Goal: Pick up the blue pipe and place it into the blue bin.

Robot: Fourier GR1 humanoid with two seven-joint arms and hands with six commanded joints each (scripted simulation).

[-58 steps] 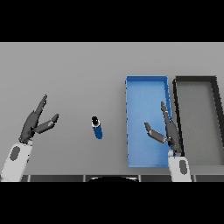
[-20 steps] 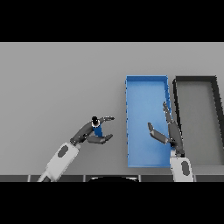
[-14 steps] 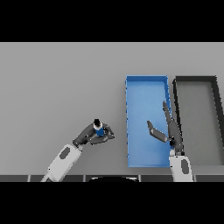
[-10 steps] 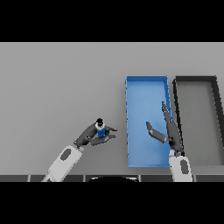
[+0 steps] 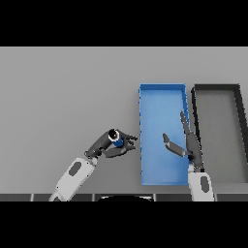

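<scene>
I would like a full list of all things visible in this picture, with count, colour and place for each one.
grey table: one, grey, under everything.
short blue pipe with a dark end: one, blue, left of the blue bin, held in the left hand.
blue rectangular bin: one, blue, right of the table's centre.
dark grey rectangular bin: one, dark grey, directly right of the blue bin.
left hand: one, dark, fingers curled round the pipe, just left of the blue bin.
right hand: one, dark, fingers straight, over the blue bin's right side, holding nothing.
</scene>
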